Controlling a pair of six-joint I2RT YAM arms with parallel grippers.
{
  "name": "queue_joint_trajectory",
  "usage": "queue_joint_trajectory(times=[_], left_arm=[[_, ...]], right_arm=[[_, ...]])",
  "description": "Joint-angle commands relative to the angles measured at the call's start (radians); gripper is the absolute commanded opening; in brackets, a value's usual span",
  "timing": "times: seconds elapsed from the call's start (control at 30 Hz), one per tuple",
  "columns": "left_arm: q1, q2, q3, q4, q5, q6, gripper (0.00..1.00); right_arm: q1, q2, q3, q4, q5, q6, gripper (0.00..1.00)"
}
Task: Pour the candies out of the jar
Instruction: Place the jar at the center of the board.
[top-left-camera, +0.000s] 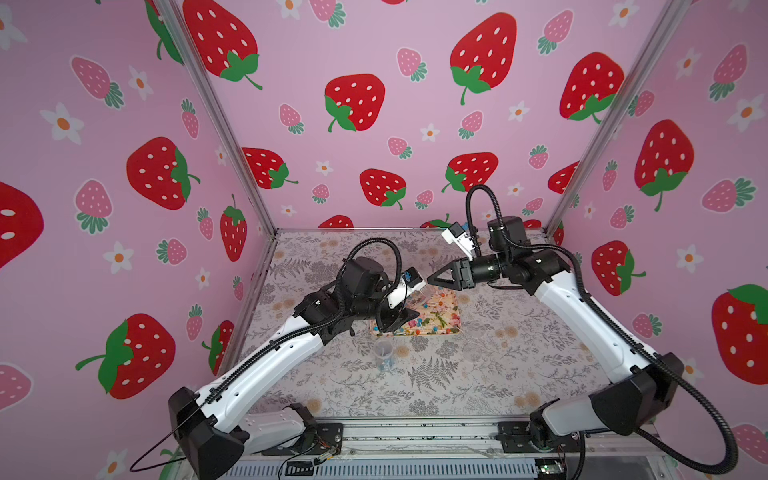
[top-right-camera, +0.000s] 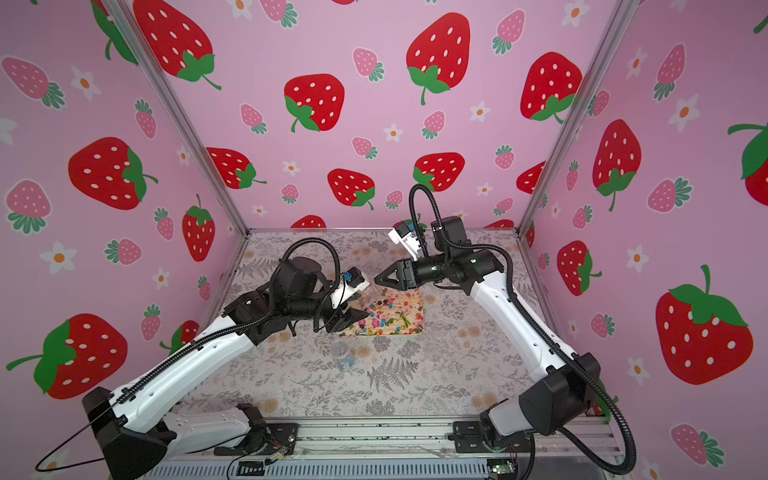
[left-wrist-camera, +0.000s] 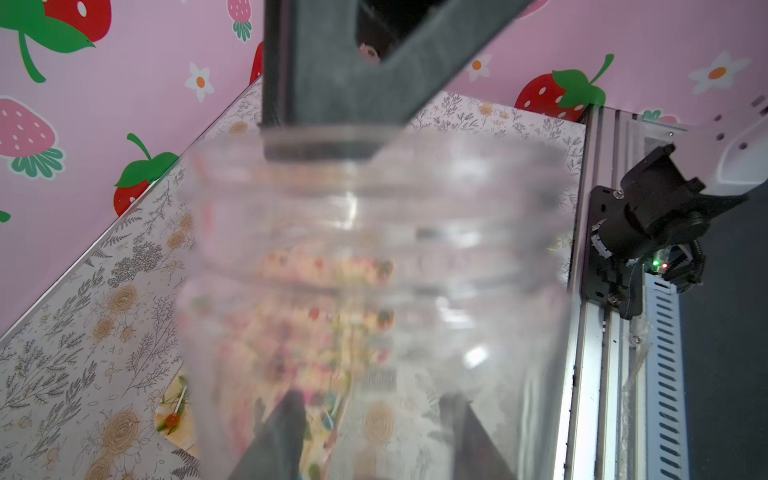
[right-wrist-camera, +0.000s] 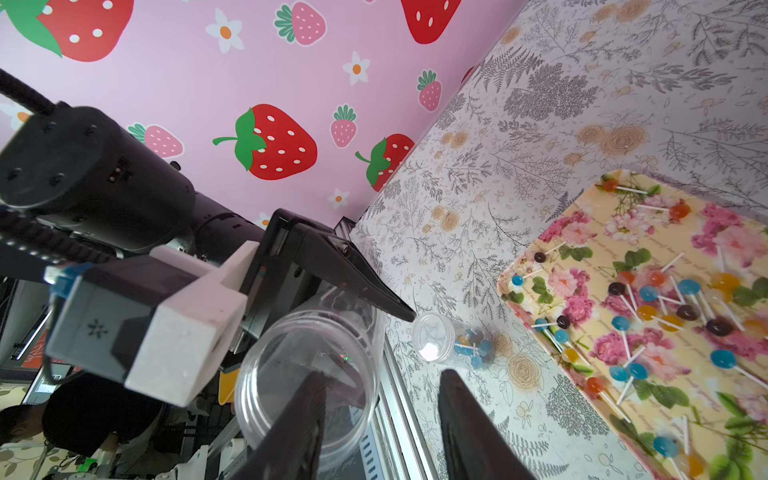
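Note:
My left gripper (top-left-camera: 405, 316) is shut on a clear plastic jar (top-left-camera: 419, 293), which it holds tipped on its side over the near left corner of a floral tray (top-left-camera: 455, 330). In the right wrist view the jar (right-wrist-camera: 282, 357) looks empty, with its open mouth toward that camera. The candies (right-wrist-camera: 648, 307) are small lollipops with blue, orange, red and dark heads, and they lie scattered across the tray (right-wrist-camera: 513, 274). My right gripper (right-wrist-camera: 384, 374) hovers above the tray, just past the jar. Its fingers stand apart with nothing between them.
A second, smaller clear jar (top-left-camera: 383, 353) stands upright on the floral tablecloth in front of the tray, with a few blue candies in it (right-wrist-camera: 473, 345). Pink strawberry walls close in three sides. A metal rail (top-left-camera: 415, 432) runs along the front edge.

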Motion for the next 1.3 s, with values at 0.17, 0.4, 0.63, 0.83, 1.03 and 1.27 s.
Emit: queue_joint_trajectory(times=[0.17, 0.4, 0.63, 0.83, 1.03, 1.27], left_arm=[[0.022, -0.005, -0.02, 0.048, 0.089, 0.003, 0.44], [0.022, -0.009, -0.014, 0.028, 0.089, 0.025, 0.45], [0.022, -0.012, -0.018, 0.039, 0.072, 0.022, 0.5], [0.022, -0.065, -0.077, 0.155, -0.068, -0.066, 0.72], [0.025, -0.22, -0.211, 0.325, -0.326, -0.202, 0.99], [0.031, -0.329, -0.29, 0.291, -0.418, -0.315, 0.99]], right_arm=[[0.052, 0.039, 0.078, -0.106, 0.001, -0.075, 0.38], [0.089, 0.09, 0.148, -0.192, 0.055, -0.129, 0.22], [0.122, 0.122, 0.219, -0.254, 0.175, -0.166, 0.0], [0.125, 0.166, 0.314, -0.327, 0.414, -0.181, 0.0], [0.1, 0.269, 0.435, -0.402, 0.679, -0.211, 0.0], [0.013, 0.509, 0.631, -0.488, 1.041, -0.256, 0.0]])
